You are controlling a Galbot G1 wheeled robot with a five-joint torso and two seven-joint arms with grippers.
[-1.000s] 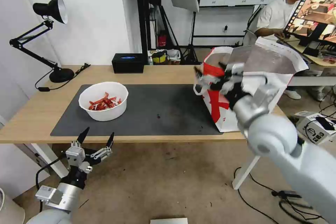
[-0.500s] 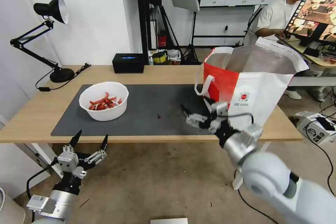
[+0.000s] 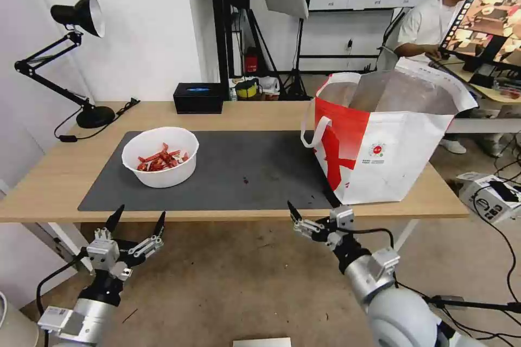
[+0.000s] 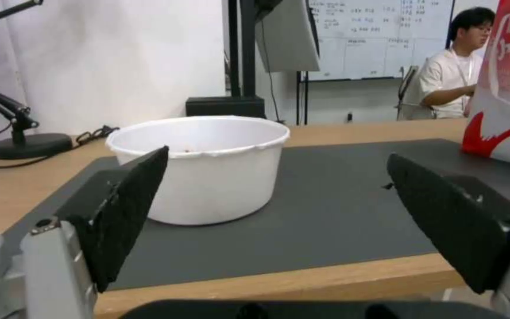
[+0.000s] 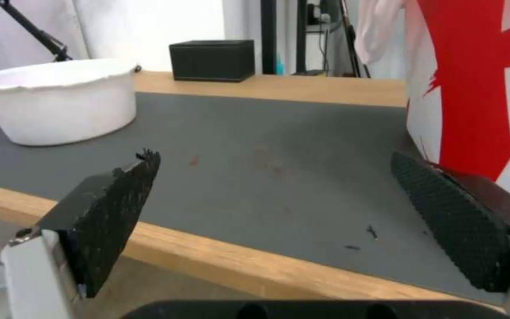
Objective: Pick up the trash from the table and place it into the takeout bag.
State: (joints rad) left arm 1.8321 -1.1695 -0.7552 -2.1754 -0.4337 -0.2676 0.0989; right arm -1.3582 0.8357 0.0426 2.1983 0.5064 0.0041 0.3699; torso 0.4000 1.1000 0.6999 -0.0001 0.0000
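The white round bowl stood on the left part of the dark grey mat, which lay on the light-wood table. Red chili scraps lay heaped inside the bowl. The red-and-white takeout bag stood upright at the mat's right end, its mouth open and the silver foil lining showing, with a white strap handle hanging down its red side. A small round red logo sat on its white face.

Both arms hovered in front of the near table edge, holding nothing. The left gripper sat in front of the bowl's side of the table, its two black fingertips spread wide and pointing forward. In the left wrist view the spread fingers framed the bowl on the mat. The right gripper hovered just in front of the table edge near the bag's front corner, its fingers likewise parted; in the right wrist view the black pads stood far apart, with the mat between them and the bag's red-and-white wall close on one side.

A black rectangular box stood at the back edge of the table, and a black desk lamp rose from the far left corner. A few dark specks dotted the mat's middle.
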